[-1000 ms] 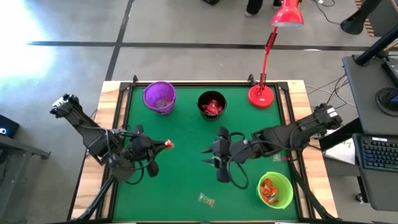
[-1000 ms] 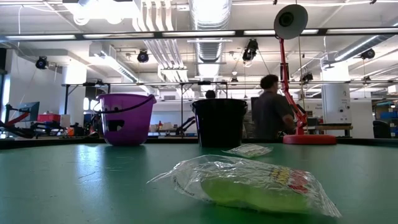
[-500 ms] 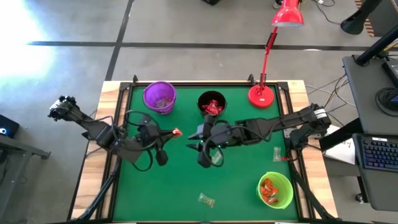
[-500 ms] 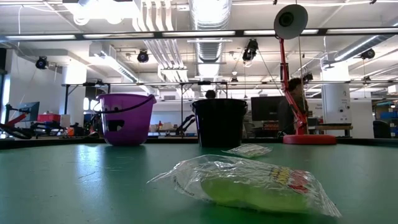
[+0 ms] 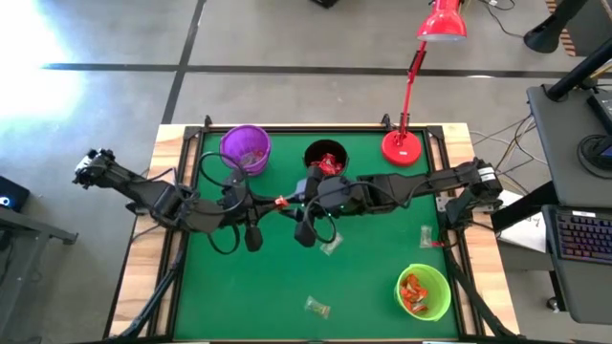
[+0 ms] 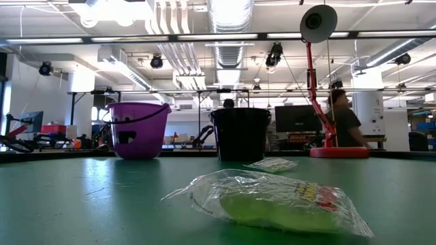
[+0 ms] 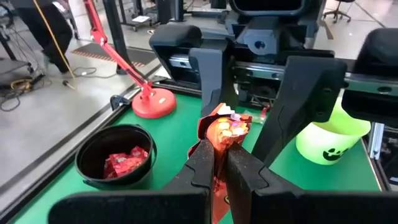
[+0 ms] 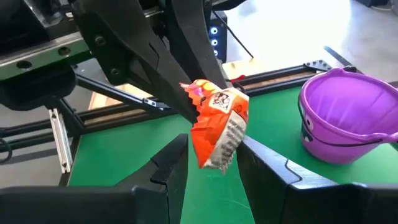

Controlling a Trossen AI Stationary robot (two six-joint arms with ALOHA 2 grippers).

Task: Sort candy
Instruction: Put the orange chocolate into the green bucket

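Green table (image 5: pixel 277 277), left gripper (image 5: pixel 278 203) pinching crinkled orange-red candy (image 5: pixel 281 202), right gripper (image 5: pixel 292 203) parted around it.

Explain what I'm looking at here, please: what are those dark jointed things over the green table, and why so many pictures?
They are two robot arms, each ending in a two-fingered hand. One picture looks straight down on the table, one looks level across it, and one comes from a camera on each wrist. The left hand is shut on an orange candy, held up in mid-table; the right hand has its fingers open on either side of the same candy, as if to take it. On the table stand a purple cup, a black cup, a green cup and a red lamp. Pale wrapped candies lie loose.
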